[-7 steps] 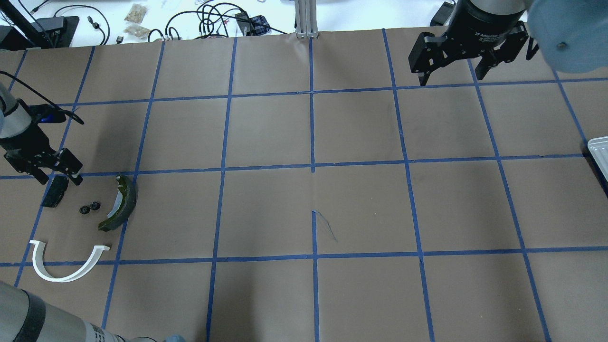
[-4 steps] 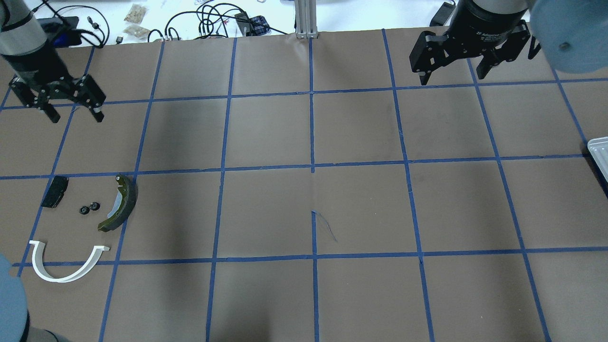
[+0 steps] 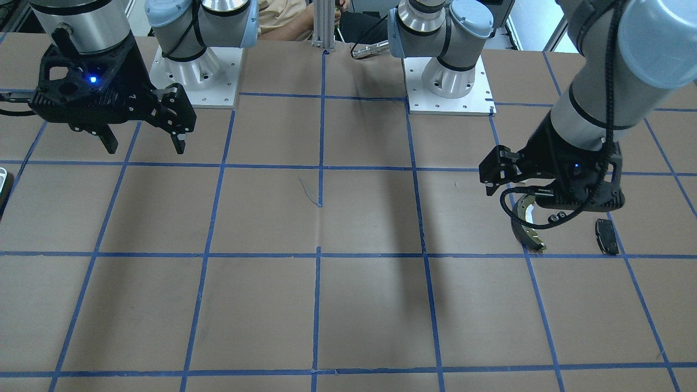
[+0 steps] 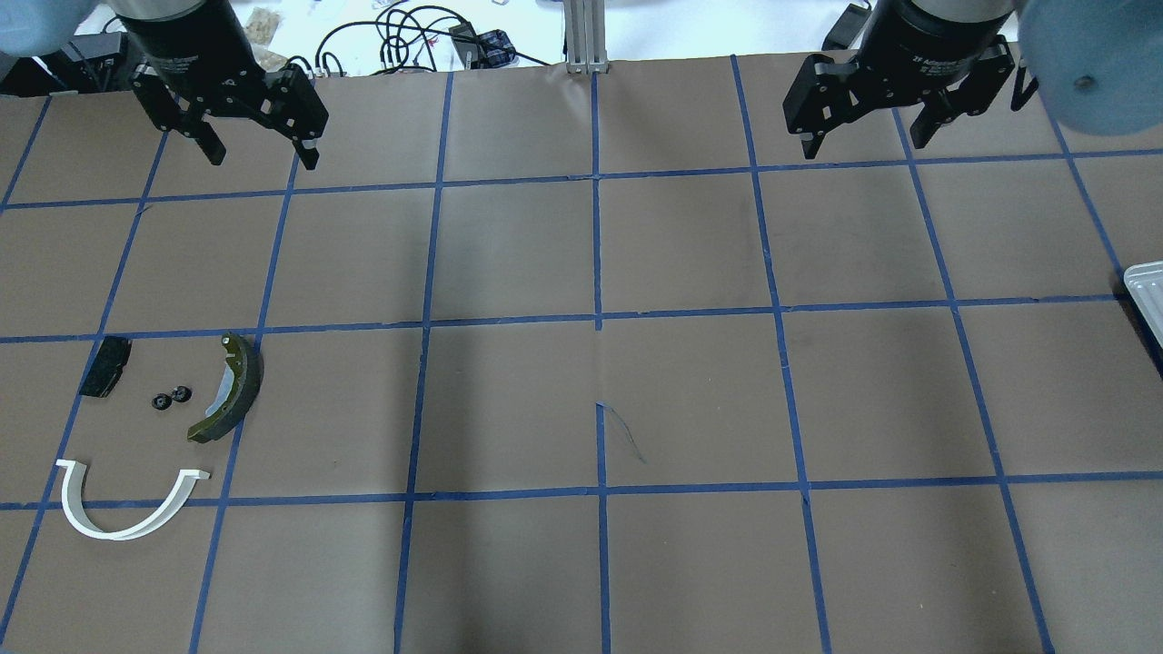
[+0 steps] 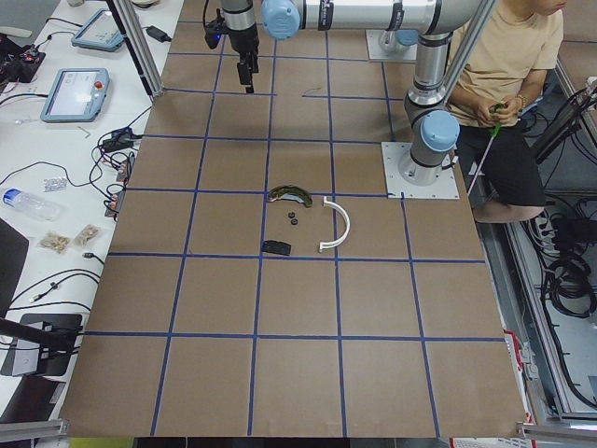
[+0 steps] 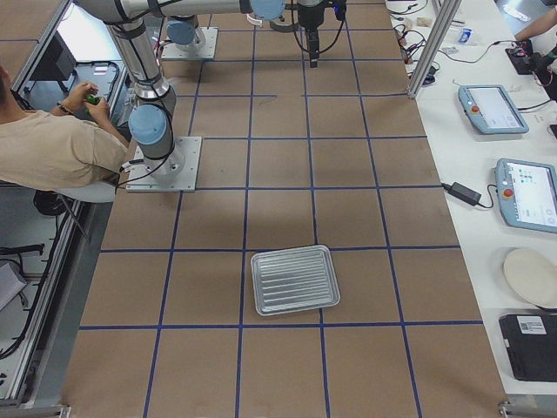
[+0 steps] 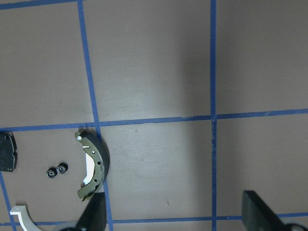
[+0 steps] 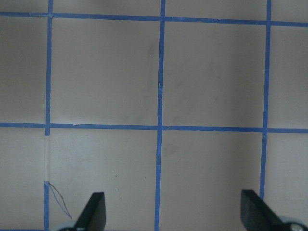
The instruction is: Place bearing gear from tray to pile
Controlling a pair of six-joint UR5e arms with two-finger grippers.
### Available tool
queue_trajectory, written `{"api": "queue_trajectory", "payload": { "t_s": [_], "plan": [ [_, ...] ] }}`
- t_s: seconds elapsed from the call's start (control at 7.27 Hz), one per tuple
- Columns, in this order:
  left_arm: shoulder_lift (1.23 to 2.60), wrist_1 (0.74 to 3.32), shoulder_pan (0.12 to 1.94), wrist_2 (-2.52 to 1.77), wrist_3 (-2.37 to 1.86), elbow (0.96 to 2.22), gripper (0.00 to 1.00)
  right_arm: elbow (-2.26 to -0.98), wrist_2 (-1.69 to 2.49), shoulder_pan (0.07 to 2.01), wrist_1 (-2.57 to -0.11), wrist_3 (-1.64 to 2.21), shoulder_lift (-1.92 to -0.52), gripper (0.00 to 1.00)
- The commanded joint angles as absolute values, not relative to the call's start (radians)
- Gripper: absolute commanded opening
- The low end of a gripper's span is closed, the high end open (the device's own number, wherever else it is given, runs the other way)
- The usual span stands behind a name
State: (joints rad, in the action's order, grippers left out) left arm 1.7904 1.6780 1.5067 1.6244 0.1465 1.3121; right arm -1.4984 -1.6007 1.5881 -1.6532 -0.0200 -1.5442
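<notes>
Two small black bearing gears (image 4: pixel 171 397) lie on the table in the pile, between the flat black pad (image 4: pixel 104 366) and the olive-green brake shoe (image 4: pixel 232 386). The white arched strip (image 4: pixel 127 504) lies in front of them. The left wrist view looks down on the gears (image 7: pixel 57 170) and the brake shoe (image 7: pixel 94 163) from high up. My left gripper (image 4: pixel 263 156) is open and empty, raised well above the table and away from the pile. My right gripper (image 4: pixel 863 145) is open and empty, high over the right half. The front view shows the gears just below my left gripper.
The metal tray (image 4: pixel 1147 295) sits at the table's right edge; in the right side view the tray (image 6: pixel 294 279) shows nothing in it. Blue tape lines grid the brown table. Cables and small devices lie beyond the far edge.
My left gripper has risen from beside the black pad and moved up and away from the pile, staying open. The gears and the right arm have not moved.
</notes>
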Motion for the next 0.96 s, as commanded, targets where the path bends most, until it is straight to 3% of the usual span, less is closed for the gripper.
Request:
{"api": "queue_trajectory", "payload": {
  "t_s": [0.0,0.83],
  "plan": [
    [1.743,1.681,1.532,1.529,0.106,1.359,1.00,-1.499,-1.605,1.586,-1.652,-0.020,-1.545,1.00],
    [1.586,1.654,1.522,1.532,0.109,1.580,1.00,-1.500,-1.530,1.589,-1.640,-0.020,-1.520,1.00]
  ]
}}
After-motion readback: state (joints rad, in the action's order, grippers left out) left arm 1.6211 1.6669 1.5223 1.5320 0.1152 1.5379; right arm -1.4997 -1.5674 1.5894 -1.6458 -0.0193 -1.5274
